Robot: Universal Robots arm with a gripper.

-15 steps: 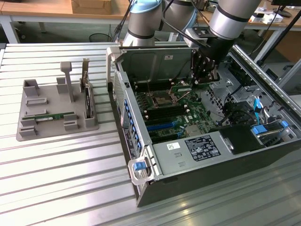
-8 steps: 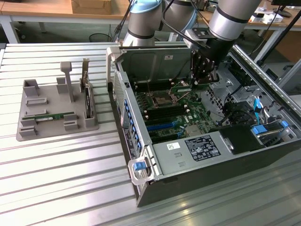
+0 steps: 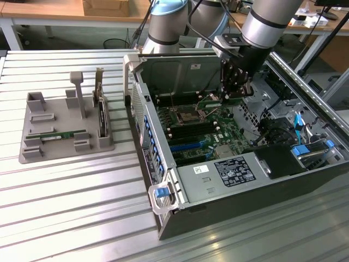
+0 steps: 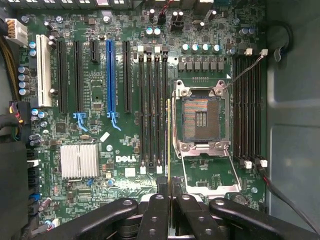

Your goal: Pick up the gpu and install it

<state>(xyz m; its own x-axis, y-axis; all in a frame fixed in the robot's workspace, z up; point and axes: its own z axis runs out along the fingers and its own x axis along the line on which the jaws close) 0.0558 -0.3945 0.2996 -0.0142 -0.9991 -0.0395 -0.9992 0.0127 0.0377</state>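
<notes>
Holding the memory stick (image 4: 168,145) edge-down, the gripper (image 3: 233,94) hangs inside the open PC case (image 3: 180,188), over the far part of the motherboard (image 3: 215,134). I see the fingers (image 4: 162,192) pinched nearly together on the stick's top edge; in the wrist view the board shows as a thin yellow-green line running between the pads, so it's gripped by its faces, long axis in line w/ the memory slots (image 4: 152,110). That pose makes sense: the slots are long and narrow, and the stick can only seat if it goes in parallel.

The stick sits just beside the CPU socket (image 4: 200,117), approx. over the slot nearest the socket; whether it touches the slot yet, I can't tell.

On the exterior view's left, well apart from the case, the grey parts tray (image 3: 32,153) rests on the slatted table (image 3: 82,218). It carries another green stick (image 3: 62,135) lying flat and an upright dark card (image 3: 101,117) w/ metal bracket.
</notes>
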